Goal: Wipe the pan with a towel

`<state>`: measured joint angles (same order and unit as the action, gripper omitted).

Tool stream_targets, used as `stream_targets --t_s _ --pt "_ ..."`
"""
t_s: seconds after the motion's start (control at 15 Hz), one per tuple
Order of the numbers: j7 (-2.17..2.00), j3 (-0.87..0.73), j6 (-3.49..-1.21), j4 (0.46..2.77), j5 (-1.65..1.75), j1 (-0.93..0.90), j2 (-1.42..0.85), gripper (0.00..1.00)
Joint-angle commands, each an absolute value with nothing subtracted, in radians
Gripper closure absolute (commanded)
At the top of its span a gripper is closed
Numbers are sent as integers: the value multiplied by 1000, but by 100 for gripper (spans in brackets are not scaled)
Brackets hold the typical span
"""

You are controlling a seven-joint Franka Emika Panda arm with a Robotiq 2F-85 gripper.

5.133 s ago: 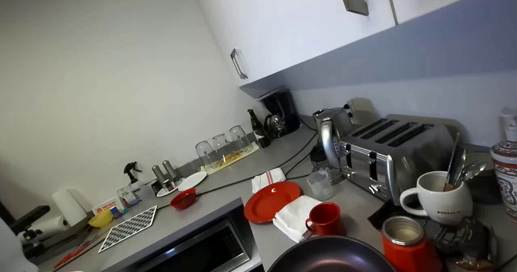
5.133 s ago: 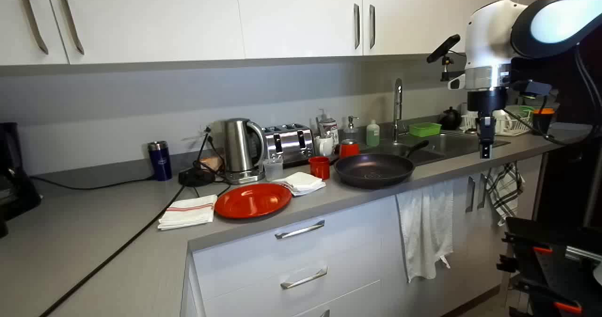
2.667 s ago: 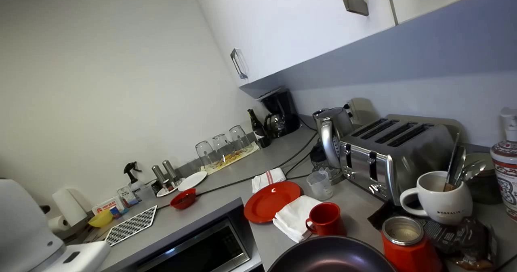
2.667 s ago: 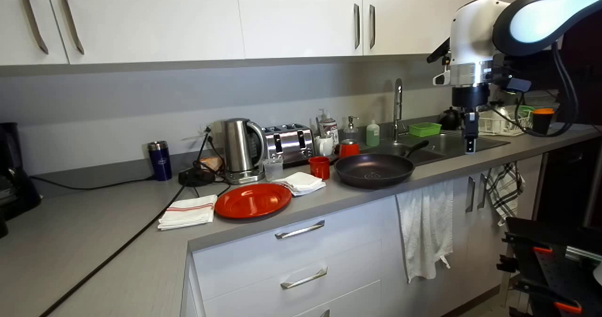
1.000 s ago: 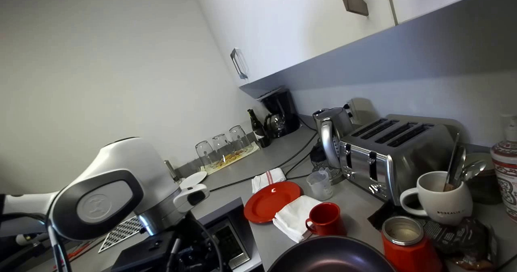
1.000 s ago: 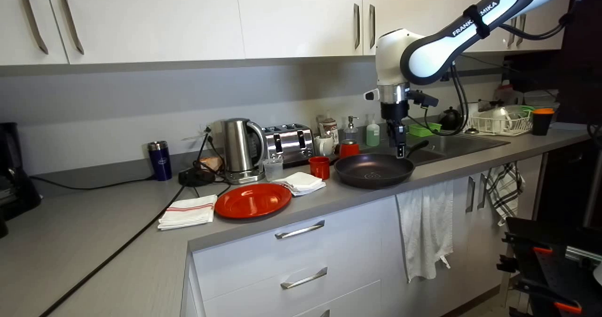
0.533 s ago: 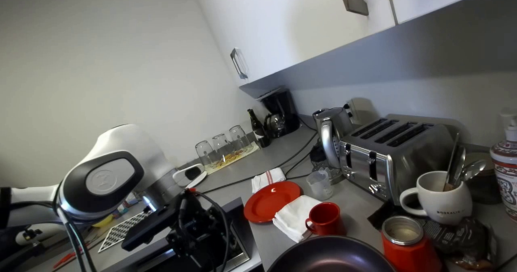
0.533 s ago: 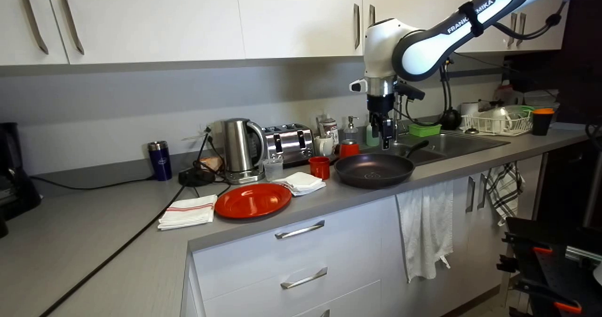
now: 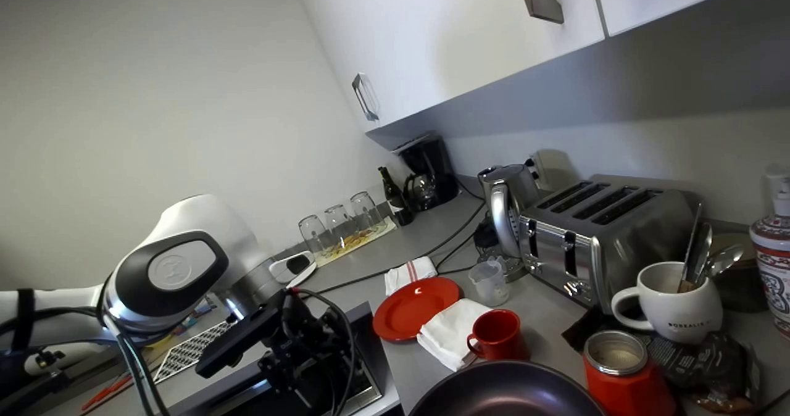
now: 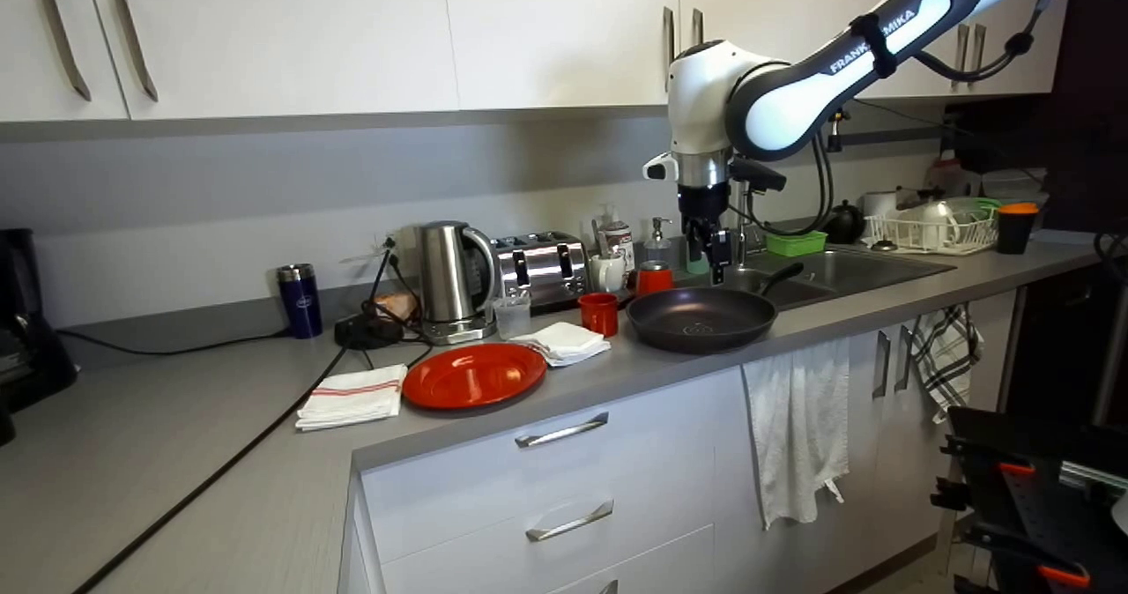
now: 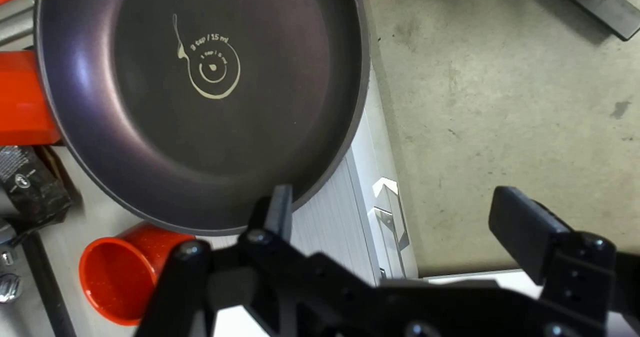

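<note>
All turns on how the towel [image 10: 568, 341] lies from the gripper [image 11: 394, 204]. In an exterior view it lies lower than the gripper and toward the left of that view, on the counter [image 10: 176, 400], between the red cup [image 10: 599, 315] and the red plate [image 10: 476, 375]. It is just beside both; whether it touches either I cannot tell. Its long axis seems to run from the back of the counter toward the front edge, though the loose folds make that unsure. There is only one arm [image 10: 784, 118], so no nearer one to choose.

The gripper hangs higher than the pan [image 11: 215, 142] and near it, seemingly above the counter's front edge. Its fingers [image 11: 522, 232] stand wide apart with nothing between them; in the wrist view one shows against the pan's rim, the other against the floor [image 11: 500, 117]. That spread runs across the front edge, so roughly along the towel's long axis, and a turn before the pinch may help.

The step in hand looks like the reach for the towel, the wipe not yet begun. The coming move likely calls for travel away from the pan, past the red cup, then down; too low a path could knock the red cup
</note>
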<state>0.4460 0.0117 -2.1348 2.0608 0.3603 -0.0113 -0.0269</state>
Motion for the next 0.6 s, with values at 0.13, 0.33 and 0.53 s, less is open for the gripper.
stream_targets --t_s 0.13,0.33,0.53 --pt "446 13 -2133 2059 360 -11 -27 0" --pt "488 15 -2126 2017 337 -11 -72 0" --pt "545 30 -2133 1962 305 -20 -126 0"
